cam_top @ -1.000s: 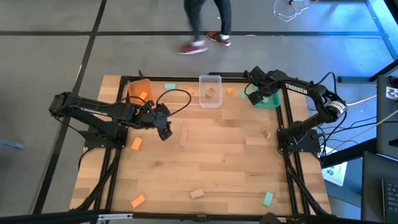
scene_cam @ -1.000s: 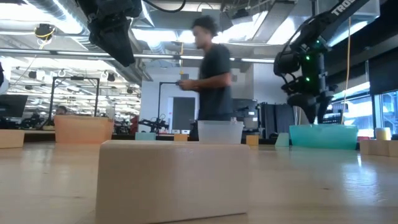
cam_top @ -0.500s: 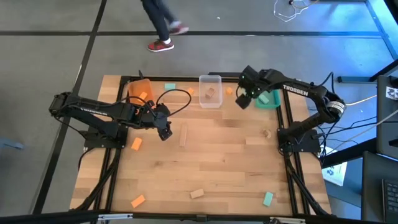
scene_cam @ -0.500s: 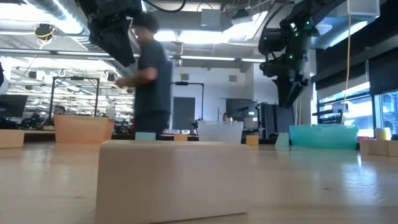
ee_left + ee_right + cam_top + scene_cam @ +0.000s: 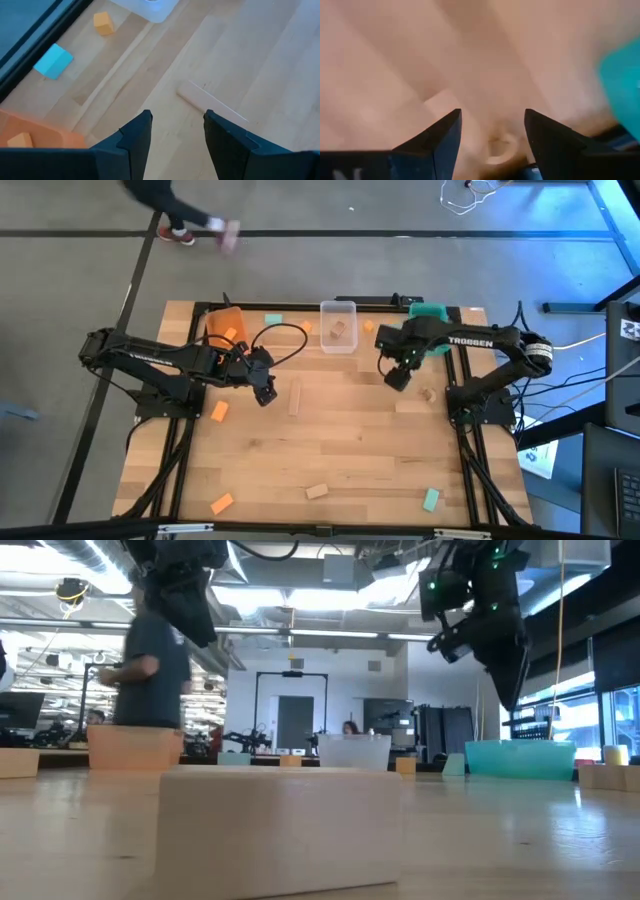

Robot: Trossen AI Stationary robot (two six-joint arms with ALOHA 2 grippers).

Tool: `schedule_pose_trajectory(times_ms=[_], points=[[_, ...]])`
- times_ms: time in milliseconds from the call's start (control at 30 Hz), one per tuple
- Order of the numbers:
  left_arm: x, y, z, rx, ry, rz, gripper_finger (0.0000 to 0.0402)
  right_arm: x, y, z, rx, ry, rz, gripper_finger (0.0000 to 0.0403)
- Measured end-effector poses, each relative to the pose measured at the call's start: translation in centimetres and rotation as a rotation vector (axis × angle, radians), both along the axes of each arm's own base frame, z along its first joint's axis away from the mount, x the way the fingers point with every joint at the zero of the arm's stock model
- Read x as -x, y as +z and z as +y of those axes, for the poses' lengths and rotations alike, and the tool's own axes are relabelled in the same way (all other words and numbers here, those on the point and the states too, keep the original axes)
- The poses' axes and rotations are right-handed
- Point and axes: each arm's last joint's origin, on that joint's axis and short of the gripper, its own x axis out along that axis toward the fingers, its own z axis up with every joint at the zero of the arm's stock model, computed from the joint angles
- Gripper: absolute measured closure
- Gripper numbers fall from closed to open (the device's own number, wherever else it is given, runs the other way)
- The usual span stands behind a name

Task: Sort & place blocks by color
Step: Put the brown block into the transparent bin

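Small blocks lie scattered on the wooden table: a long wooden one [image 5: 295, 397], a small wooden one [image 5: 428, 393], an orange one [image 5: 219, 411] and a teal one [image 5: 274, 319]. Near the front edge lie an orange block [image 5: 221, 503], a wooden block [image 5: 317, 491] and a teal block [image 5: 431, 499]. My left gripper [image 5: 265, 391] hangs open and empty above the table, just left of the long wooden block [image 5: 210, 100]. My right gripper [image 5: 397, 377] points down, open and empty, above bare table right of centre; its wrist view is blurred.
Three bins stand along the far edge. The orange bin [image 5: 224, 327] holds an orange block, the clear bin [image 5: 338, 326] holds a wooden block, and the teal bin [image 5: 430, 309] is partly hidden by my right arm. A person walks past beyond the table's far left.
My right gripper has left the teal bin, swinging toward the table's left and near edges and out over open table. It rolled and tipped to point straight down. It stays open. The person behind the table walked leftward.
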Motion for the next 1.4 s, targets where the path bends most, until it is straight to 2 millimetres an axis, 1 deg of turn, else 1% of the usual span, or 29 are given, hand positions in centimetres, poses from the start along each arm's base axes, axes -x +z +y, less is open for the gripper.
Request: schedule_pose_trajectory(times_ms=[167,267,333,400,467,600,700,800,933,1200,1400], points=[[0.0,0.0,-0.1,0.026,-0.011,0.000,0.0231,-1.3,0.0,3.2,-0.009,0.139,-0.058,0.0186],[0.0,0.0,-0.1,0.066,0.031,-0.023,0.0231,-2.5,0.0,5.1,0.008,0.219,-0.147,0.0186],[0.0,0.0,-0.1,0.088,0.060,-0.039,0.0231,-2.9,0.1,6.2,0.011,0.265,-0.179,0.0186],[0.0,0.0,-0.1,0.100,0.075,-0.047,0.0231,-2.7,0.0,7.1,0.008,0.272,-0.161,0.0186],[0.0,0.0,-0.2,0.101,0.074,-0.047,0.0231,-2.3,0.0,7.5,0.025,0.214,-0.108,0.0186],[0.0,0.0,-0.3,0.101,0.070,-0.047,0.0231,-0.9,-0.2,7.5,0.128,0.073,0.036,0.0186],[0.0,0.0,-0.3,0.101,0.070,-0.047,0.0231,0.1,-1.2,7.4,0.163,-0.014,0.118,0.0186],[0.0,0.0,-0.3,0.098,0.067,-0.046,0.0231,0.8,-2.8,7.4,0.153,-0.046,0.152,0.0186],[0.0,0.0,-0.3,0.097,0.065,-0.045,0.0231,2.2,-4.6,7.1,0.154,-0.086,0.242,0.0186],[0.0,0.0,-0.3,0.096,0.066,-0.045,0.0231,4.5,-7.0,6.2,0.155,-0.148,0.363,0.0186],[0.0,0.0,-0.3,0.096,0.066,-0.045,0.0231,5.3,-8.2,5.2,0.152,-0.168,0.377,0.0186]])
